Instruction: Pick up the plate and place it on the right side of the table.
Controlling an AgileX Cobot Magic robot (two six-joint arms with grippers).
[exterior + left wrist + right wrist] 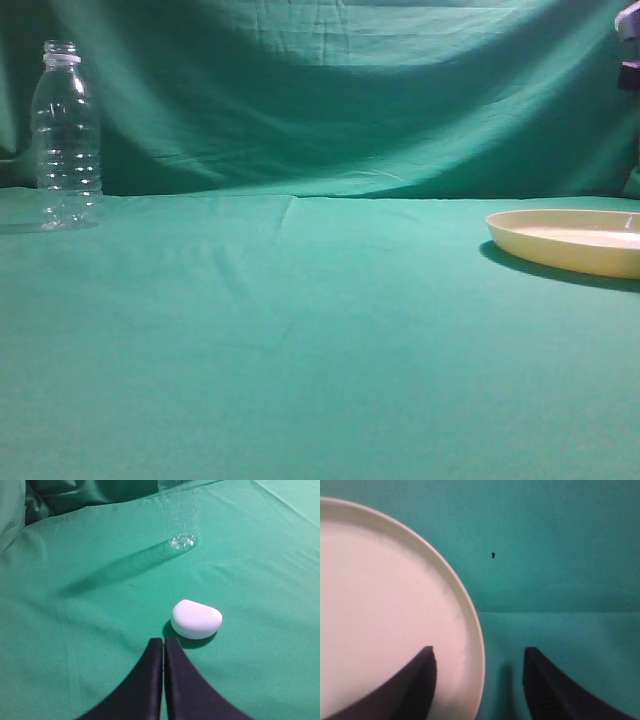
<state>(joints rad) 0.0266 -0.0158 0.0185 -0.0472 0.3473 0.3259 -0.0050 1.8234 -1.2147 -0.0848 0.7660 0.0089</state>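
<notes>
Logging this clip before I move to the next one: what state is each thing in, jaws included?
plate: flat on the table, far right, empty, not gripped
bottle: upright, far left, uncapped, looks empty
white lid-like piece: lying on the cloth near the bottle
left gripper: jaws shut, holding nothing
right gripper: jaws open astride the plate's rim, not closed on it

Dim, green-tinted exterior view, soft and grainy; the backdrop (330,90) darkens toward the upper left. The bottle (181,515) casts a long shadow leftward across the tabletop (90,630). In the right wrist view the plate (385,610) is overexposed and the fingers (415,685) blurred.
</notes>
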